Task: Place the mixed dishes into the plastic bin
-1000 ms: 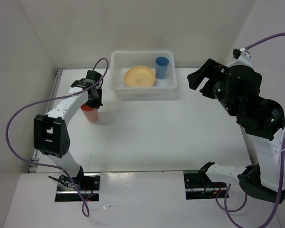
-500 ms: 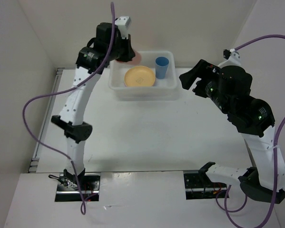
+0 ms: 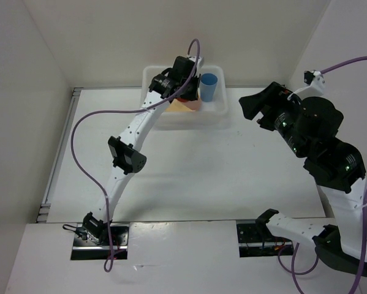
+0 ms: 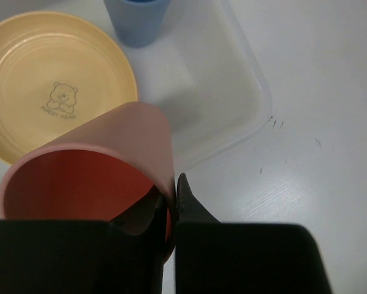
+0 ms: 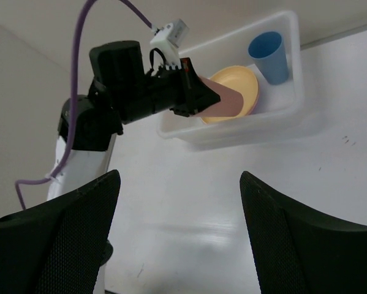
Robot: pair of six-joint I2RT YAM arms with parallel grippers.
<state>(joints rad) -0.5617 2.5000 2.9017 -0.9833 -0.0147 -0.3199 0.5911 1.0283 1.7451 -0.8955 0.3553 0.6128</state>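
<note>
You are working on a white table (image 3: 189,171) closed in by plain white walls, with the bin (image 3: 214,116) standing at the far edge, about midway across. Inside it the yellow plate (image 4: 54,79) lies flat on the left of the floor, a small bear print at its centre, and the blue cup (image 3: 208,86) stands upright in the far right corner, just beside the plate. Your left arm reaches out over the bin, and your left gripper (image 4: 171,199) is pinched narrow on the wall of the red cup (image 4: 85,184), one finger inside the rim and one outside. The cup is tipped well over, its mouth facing back toward the wrist and its base pointing down into the bin, over the near edge of the plate. You cannot tell from these views whether the base touches the plate. Your right arm is raised on the right side of the table, well apart from the bin. Your right gripper (image 5: 178,184) faces toward the bin with its fingers spread wide and nothing between them. A purple cable (image 3: 88,122) loops off the left arm above the table.
</note>
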